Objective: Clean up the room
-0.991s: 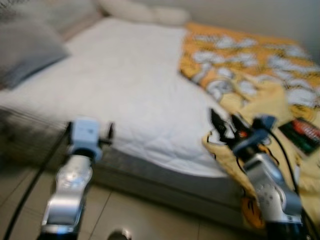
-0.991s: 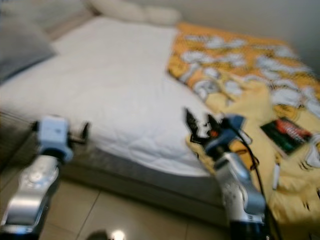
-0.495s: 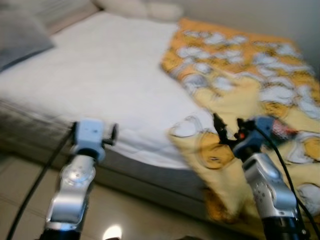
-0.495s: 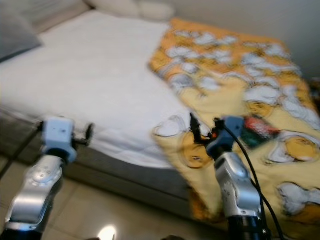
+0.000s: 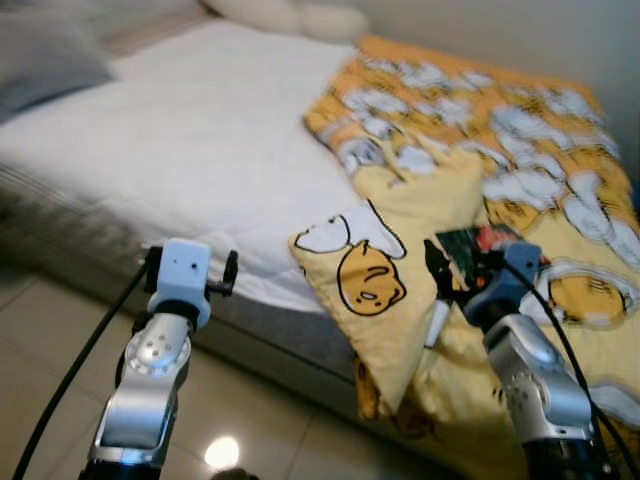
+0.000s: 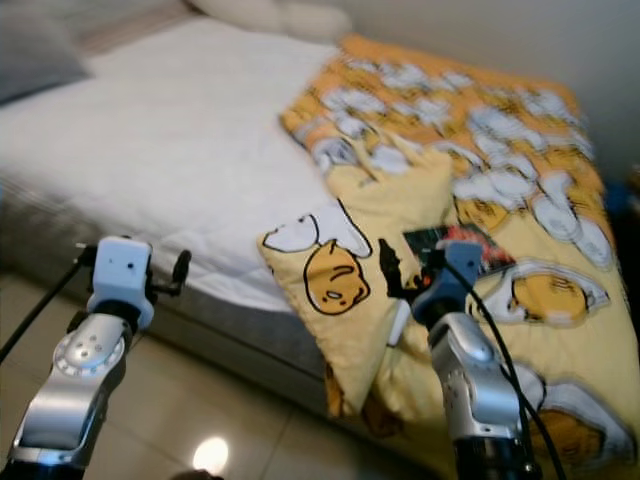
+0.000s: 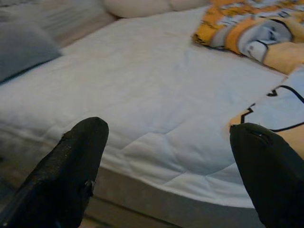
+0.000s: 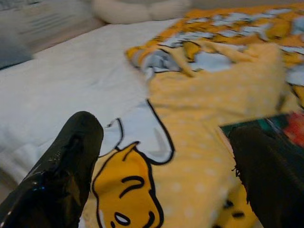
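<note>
A yellow cartoon-print blanket [image 5: 400, 240] lies crumpled over the right side of a bed with a white sheet [image 5: 200, 130]. On the blanket rests a dark green and red book [image 5: 476, 243], partly hidden behind my right gripper [image 5: 457, 268]. That gripper is open and held above the blanket, just short of the book [image 8: 256, 127]. Beside it a small white object [image 5: 437, 322] pokes out of the folds. My left gripper [image 5: 190, 265] is open too, raised in front of the bed's near edge, with nothing between its fingers [image 7: 71, 166].
The grey mattress side [image 5: 250, 335] runs across in front of me, above a tiled floor [image 5: 270, 420]. A grey pillow [image 5: 45, 60] and white pillows [image 5: 290, 15] lie at the head of the bed. A wall stands behind the bed.
The blanket has been spread further over the bed. The book now sits right behind my right gripper. Both grippers stay open and raised.
</note>
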Motion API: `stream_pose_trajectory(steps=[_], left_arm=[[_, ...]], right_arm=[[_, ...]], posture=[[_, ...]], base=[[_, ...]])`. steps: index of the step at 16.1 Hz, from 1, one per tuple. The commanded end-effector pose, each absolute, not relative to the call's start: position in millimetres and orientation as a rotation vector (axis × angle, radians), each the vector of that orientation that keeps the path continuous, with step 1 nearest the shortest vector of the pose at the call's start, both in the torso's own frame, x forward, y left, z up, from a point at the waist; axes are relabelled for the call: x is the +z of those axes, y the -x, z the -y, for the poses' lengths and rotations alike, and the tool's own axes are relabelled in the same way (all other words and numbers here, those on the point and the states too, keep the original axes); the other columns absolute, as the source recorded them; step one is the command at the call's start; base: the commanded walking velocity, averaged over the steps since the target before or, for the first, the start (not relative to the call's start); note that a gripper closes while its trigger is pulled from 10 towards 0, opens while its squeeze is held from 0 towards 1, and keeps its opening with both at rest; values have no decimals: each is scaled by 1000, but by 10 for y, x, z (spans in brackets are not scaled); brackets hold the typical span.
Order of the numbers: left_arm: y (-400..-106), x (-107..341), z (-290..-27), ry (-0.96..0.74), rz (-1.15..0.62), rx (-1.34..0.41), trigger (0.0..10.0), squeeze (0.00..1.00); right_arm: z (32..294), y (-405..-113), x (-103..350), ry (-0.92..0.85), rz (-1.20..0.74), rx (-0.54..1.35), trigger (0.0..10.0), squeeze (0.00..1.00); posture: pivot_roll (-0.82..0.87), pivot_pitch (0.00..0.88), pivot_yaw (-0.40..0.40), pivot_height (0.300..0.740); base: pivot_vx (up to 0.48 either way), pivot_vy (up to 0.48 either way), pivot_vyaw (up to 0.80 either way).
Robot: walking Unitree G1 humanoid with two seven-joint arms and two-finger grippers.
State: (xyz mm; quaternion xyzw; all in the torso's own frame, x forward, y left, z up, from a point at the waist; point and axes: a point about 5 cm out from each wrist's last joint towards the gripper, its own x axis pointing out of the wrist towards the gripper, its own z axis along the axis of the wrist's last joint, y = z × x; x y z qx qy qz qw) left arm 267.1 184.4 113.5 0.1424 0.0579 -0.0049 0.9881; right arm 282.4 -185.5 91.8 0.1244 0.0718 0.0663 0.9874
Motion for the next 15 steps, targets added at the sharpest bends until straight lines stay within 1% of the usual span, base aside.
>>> stream_pose_trajectory(steps=[1,4,8,10,11,12,13,15], left_arm=[[-2674,1148,-1875,-307,-114,-7,10000,1000],[-2672,1149,-1873,-312,-113,-9,10000,1000],[-2669,1148,-1873,-318,-114,-12,10000,1000],[-2668,1142,-1876,-322,-119,-14,10000,1000],[-2663,1116,-1874,-295,-138,-14,10000,1000],[-2660,1111,-1869,-311,-142,-31,10000,1000],[-2653,1105,-1854,-326,-145,-53,10000,1000],[-2634,1087,-1780,-371,-156,-126,10000,1000]], right_arm=[[1776,-2824,910,-265,-163,175,10000,1000],[1731,-2804,895,-259,-176,208,10000,1000],[1738,-2794,869,-263,-191,199,10000,1000],[1735,-2789,853,-287,-201,182,10000,1000],[1727,-2784,838,-281,-215,191,10000,1000],[1720,-2780,831,-284,-220,195,10000,910],[1713,-2776,826,-285,-224,197,10000,0],[1696,-2772,822,-306,-235,202,10000,0]], posture=[[-50,0,-47,740],[-48,0,-47,740],[-46,0,-48,740],[-47,0,-47,740],[-47,0,-47,740],[-45,0,-49,740],[-44,0,-49,740],[-43,0,-50,740]], base=[[0,-480,794],[0,-480,794],[0,-480,794],[0,-461,0],[0,0,0],[0,0,0],[0,0,0],[0,0,0]])
